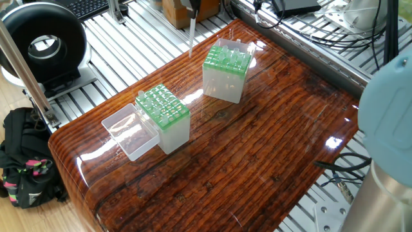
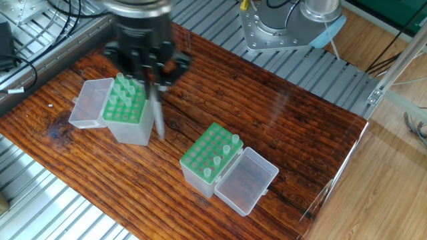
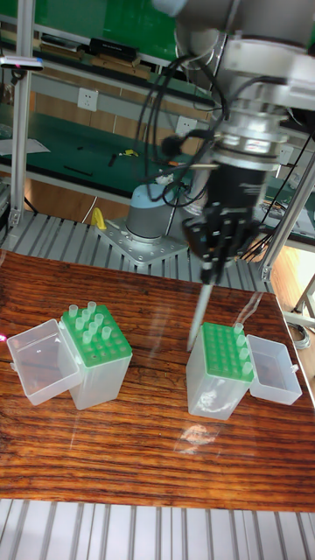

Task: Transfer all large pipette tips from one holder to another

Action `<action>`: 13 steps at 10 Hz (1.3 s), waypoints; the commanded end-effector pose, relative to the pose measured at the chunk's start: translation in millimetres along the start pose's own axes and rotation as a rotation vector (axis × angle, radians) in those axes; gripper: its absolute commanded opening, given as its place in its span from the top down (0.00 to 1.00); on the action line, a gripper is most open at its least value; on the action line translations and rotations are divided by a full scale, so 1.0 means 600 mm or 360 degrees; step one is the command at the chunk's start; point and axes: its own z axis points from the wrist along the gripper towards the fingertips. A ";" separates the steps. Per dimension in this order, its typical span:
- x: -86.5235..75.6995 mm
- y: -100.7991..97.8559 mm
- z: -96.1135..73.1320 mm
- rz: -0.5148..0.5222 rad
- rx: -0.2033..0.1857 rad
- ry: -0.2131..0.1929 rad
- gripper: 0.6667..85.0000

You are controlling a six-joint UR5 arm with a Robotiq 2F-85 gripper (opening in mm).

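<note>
Your table [image 2: 280,133] carries two green-topped holders, well apart. In the tall fixed view the left holder [image 3: 96,367] sits at about 9 o'clock with several tips [image 3: 87,319] standing in its grid; the right holder [image 3: 220,369] sits at 3 o'clock, its lid open beside it, with what looks like a row of tips along its right edge.

The gripper [image 3: 214,252] hangs above the right holder, at 12 o'clock from it. Its fingers are closed nearly together on one tip [image 3: 200,315], which hangs point-down, clear of the grid — the point level with the holder's near-left edge.

You look to be mid-carry. I can't tell from these views which holder is the source. The next move calls for setting the point squarely over an empty hole before lowering — any tilt and it will catch the green plate.

The tip is a slender, translucent whitish cone, wider where it's gripped, motion-blurred in the other fixed view [image 2: 158,113].
</note>
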 end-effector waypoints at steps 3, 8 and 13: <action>0.012 0.099 0.010 0.0107 0.0042 0.0094 1.00; 0.002 0.081 0.013 0.0196 0.0095 0.0051 1.00; 0.062 0.135 0.003 0.0261 0.0048 -0.0005 1.00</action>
